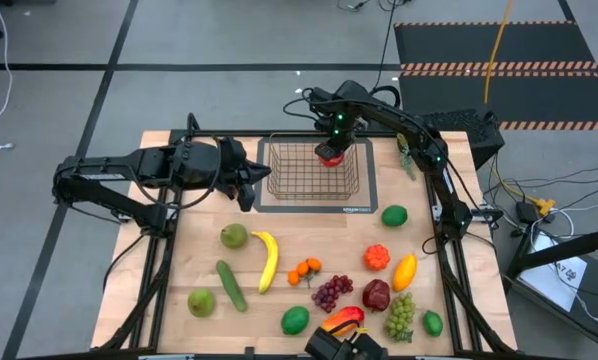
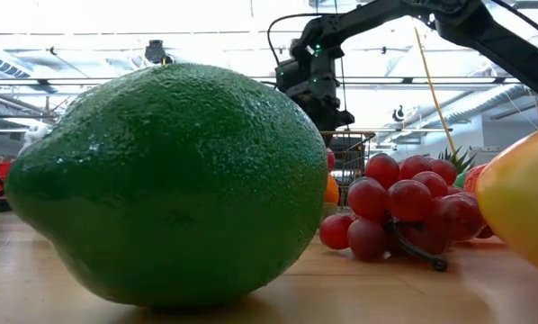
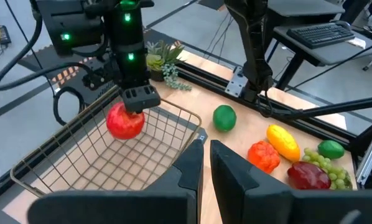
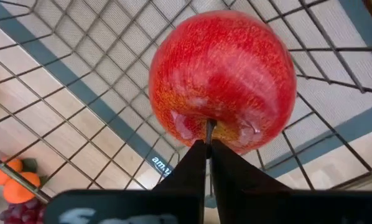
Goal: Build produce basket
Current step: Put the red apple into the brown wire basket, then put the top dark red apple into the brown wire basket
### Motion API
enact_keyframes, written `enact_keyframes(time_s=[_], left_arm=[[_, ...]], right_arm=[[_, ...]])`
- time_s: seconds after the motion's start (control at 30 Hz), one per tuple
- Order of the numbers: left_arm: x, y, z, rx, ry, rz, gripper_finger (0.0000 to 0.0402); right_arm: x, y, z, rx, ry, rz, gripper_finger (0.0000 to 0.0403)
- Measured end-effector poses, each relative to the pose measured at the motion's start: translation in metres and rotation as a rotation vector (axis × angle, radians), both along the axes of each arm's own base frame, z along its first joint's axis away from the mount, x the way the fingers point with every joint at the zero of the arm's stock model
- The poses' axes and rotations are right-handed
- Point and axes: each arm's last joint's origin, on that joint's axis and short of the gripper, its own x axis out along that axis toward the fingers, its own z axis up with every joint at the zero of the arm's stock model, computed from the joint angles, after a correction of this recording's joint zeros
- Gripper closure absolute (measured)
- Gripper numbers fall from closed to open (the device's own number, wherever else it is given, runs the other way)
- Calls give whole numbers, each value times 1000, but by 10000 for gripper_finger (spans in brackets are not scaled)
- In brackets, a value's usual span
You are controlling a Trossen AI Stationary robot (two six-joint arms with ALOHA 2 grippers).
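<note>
Most of the produce (image 1: 331, 292) is scattered on the worktop (image 1: 189, 255) in front of the basket (image 1: 313, 169). Just left of the basket, the left end effector (image 1: 247, 186) hangs pinched shut on nothing. Over the basket's far side, the right end effector (image 1: 329, 152) is clamped on a red apple's (image 4: 223, 78) stem.

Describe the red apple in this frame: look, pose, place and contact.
The red apple is round and glossy, red with fine yellowish speckling, seemingly plastic. It hangs by its thin dark stem, pinched in the shut jaws of the right gripper, over the inside of the wire basket. It looks clear of the mesh, though contact underneath cannot be ruled out. Nothing else touches it.
</note>
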Motion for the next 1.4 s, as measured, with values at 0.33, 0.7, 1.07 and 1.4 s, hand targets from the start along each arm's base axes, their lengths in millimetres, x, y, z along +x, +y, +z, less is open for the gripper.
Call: enact_keyframes(time_s=[0.33,0.7,1.07,1.4], left_arm=[[0,0,0,0,0,-1,371],[0,0,0,35,12,-17,371],[-3,1,-6,43,87,-16,371],[-13,15,-20,6,250,26,371]], right_arm=[[-6,4,-24,61,95,-15,393],[-9,5,-26,-57,184,21,299],[-22,21,29,-141,20,55,246],[-49,59,109,-285,-271,17,243]])
